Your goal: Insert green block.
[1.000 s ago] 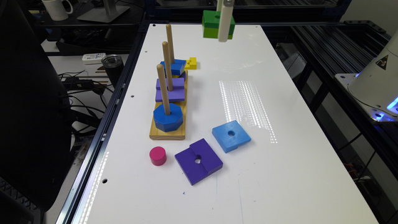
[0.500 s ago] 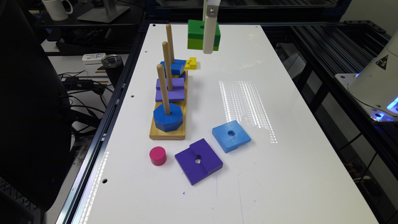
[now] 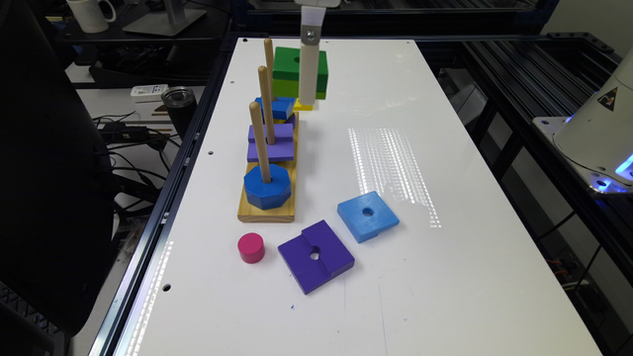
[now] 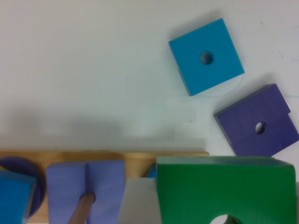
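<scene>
Since half a second earlier, my gripper (image 3: 307,96) had carried the green block (image 3: 293,69) toward the exterior view's left, bringing it close to the near peg of the wooden peg stand (image 3: 267,210). I held the block clear of the white table (image 3: 395,277), pinched between my fingers (image 4: 139,201), one white finger pressed flat against its side. My jaws were spread no wider than the block itself. Its round centre hole showed in both views, though whether it sat over the peg tip I could not tell from the exterior view. A small yellow block (image 3: 299,105) lay at the stand's far end. The light-blue square (image 3: 368,215) and purple square (image 3: 315,255) rested well apart from me.
</scene>
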Controlling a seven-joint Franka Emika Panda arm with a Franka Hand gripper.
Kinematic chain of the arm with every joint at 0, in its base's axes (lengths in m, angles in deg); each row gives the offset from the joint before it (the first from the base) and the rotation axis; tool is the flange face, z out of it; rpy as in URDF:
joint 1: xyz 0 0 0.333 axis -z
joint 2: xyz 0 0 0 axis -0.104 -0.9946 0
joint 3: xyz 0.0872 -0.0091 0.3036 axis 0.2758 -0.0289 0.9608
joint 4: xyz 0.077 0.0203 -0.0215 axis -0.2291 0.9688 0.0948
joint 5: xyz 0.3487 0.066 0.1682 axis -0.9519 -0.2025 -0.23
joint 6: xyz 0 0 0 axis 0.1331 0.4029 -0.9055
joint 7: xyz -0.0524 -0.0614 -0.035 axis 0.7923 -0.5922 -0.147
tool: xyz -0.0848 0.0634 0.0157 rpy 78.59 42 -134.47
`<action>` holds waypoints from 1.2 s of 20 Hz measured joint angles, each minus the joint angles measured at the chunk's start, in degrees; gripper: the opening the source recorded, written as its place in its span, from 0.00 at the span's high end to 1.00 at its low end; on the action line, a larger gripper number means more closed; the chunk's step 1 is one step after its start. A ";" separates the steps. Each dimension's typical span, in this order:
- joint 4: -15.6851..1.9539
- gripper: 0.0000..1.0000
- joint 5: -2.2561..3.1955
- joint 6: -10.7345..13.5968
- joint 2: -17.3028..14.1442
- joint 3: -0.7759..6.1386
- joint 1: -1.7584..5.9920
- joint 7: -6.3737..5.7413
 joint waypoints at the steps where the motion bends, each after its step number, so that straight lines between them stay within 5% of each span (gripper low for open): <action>1: -0.43 1.00 0.06 0.03 -0.37 0.17 -0.01 -0.20; 11: -3.31 1.00 0.90 0.12 -2.94 1.48 -0.06 -1.82; 24: -3.60 1.00 0.95 0.12 -3.20 1.71 -0.05 -1.97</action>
